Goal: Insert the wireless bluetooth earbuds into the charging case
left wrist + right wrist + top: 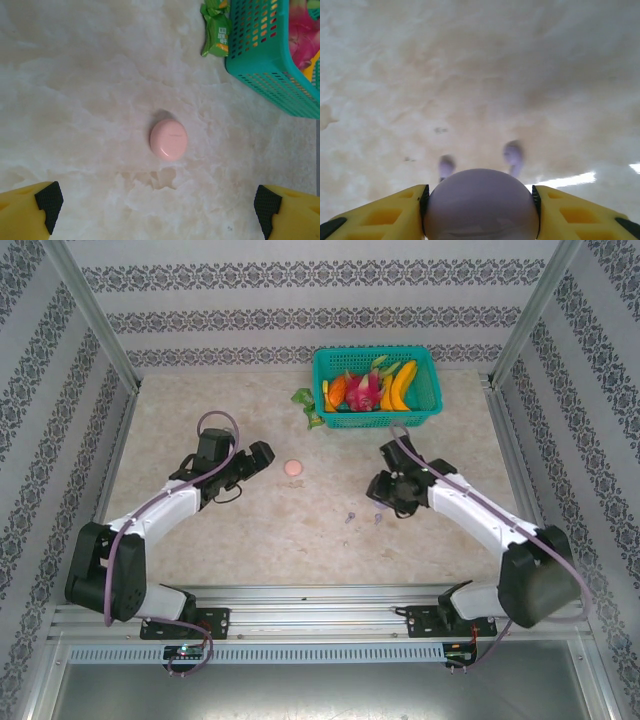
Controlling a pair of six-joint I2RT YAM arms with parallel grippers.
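purple earbuds (513,153) blurred, purple case (481,206) cropped, basket (260,67) cropped

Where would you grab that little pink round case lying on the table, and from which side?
Across its rounded sides, coming straight down from above. The pink case lies flat and shut, a smooth low pebble with bare table all around it, so probably only its opposite edges offer a hold.

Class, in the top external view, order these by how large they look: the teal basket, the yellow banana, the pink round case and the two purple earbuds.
1. teal basket
2. yellow banana
3. pink round case
4. purple earbuds: both tiny and alike, not ranked apart.
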